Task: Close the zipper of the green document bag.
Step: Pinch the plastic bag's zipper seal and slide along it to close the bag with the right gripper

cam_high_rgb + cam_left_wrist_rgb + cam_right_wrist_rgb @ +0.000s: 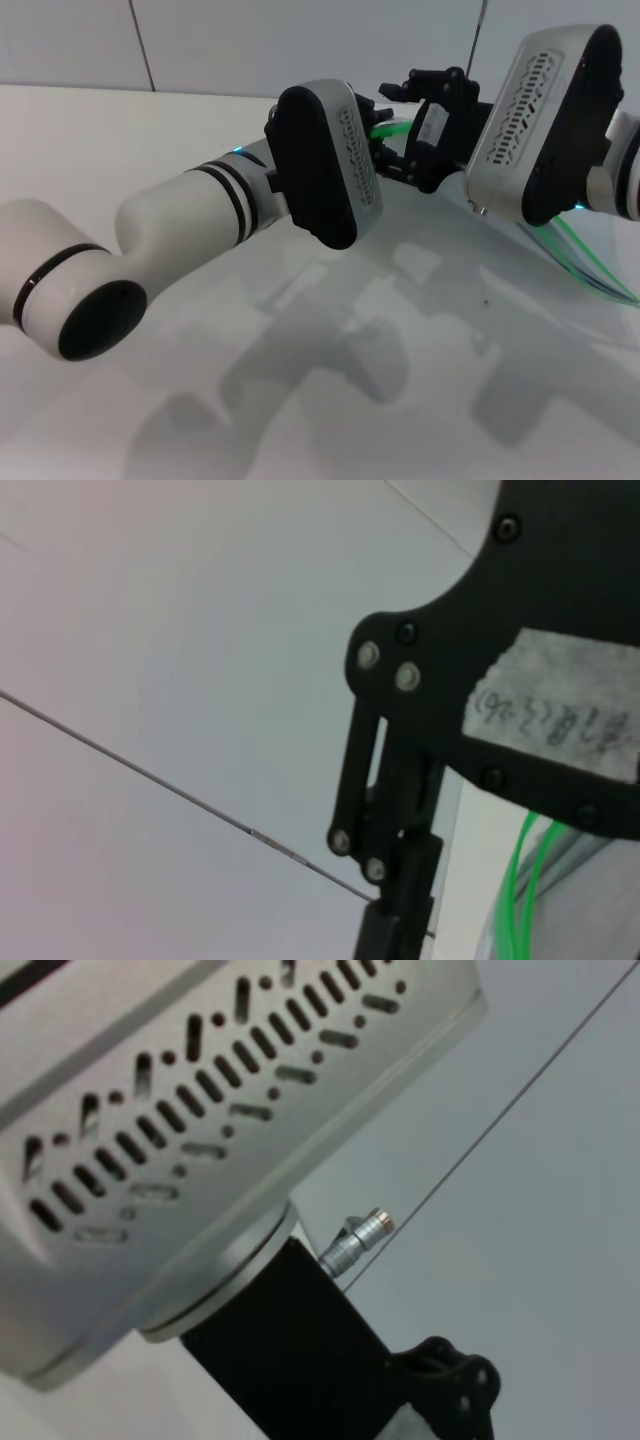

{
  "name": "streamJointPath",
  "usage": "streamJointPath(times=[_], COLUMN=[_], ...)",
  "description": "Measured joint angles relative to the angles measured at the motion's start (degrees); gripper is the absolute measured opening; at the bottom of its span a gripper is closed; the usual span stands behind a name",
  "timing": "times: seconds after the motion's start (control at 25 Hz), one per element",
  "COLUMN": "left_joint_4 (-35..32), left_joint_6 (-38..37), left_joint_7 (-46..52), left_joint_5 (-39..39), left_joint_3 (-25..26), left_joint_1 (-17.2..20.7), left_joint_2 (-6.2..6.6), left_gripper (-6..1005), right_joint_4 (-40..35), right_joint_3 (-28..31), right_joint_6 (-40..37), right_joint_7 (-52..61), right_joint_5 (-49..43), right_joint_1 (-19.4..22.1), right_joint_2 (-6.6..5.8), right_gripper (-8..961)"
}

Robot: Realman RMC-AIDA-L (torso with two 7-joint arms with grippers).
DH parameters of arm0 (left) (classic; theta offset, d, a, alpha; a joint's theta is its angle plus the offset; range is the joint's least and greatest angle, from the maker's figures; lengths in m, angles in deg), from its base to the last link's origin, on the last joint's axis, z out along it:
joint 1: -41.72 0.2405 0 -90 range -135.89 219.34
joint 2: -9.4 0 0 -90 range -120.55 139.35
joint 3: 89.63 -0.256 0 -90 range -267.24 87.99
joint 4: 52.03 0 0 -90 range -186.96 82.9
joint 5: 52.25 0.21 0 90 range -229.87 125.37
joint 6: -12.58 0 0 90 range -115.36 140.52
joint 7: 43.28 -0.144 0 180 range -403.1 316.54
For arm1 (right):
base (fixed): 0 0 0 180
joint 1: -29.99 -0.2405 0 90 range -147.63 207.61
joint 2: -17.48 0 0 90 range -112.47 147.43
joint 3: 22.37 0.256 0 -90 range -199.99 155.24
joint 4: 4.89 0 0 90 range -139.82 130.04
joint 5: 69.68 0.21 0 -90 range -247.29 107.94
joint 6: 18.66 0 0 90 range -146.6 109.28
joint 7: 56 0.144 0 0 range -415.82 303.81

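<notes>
The left gripper [385, 150] reaches in from the near left toward the far middle of the white table [150, 130], meeting the right gripper [435, 120] there; I cannot tell whether the left is clenched or released, its tips being hidden behind the wrist housing, but the right is partly open. The zipper [385, 128] shows as a bright green strip right between the two grippers, reappearing along the right edge. There the green document bag [600, 260] slopes down, running off the right edge; the near table is bare, with shadows.
</notes>
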Motion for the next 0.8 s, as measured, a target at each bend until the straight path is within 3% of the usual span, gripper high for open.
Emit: streamJointPath(times=[0.8], left_joint_4=[-1.12], left_joint_6=[0.52], left_joint_7=[-0.87], left_joint_5=[0.13], left_joint_3=[-0.02], left_joint_1=[0.57], left_joint_2=[0.17], left_gripper=[53], right_joint_4=[2.86], right_joint_3=[-1.86], right_joint_6=[-2.93], right_joint_7=[-0.22], right_joint_5=[-1.96], right_joint_1=[-0.64], right_joint_2=[-0.08], right_gripper=[588])
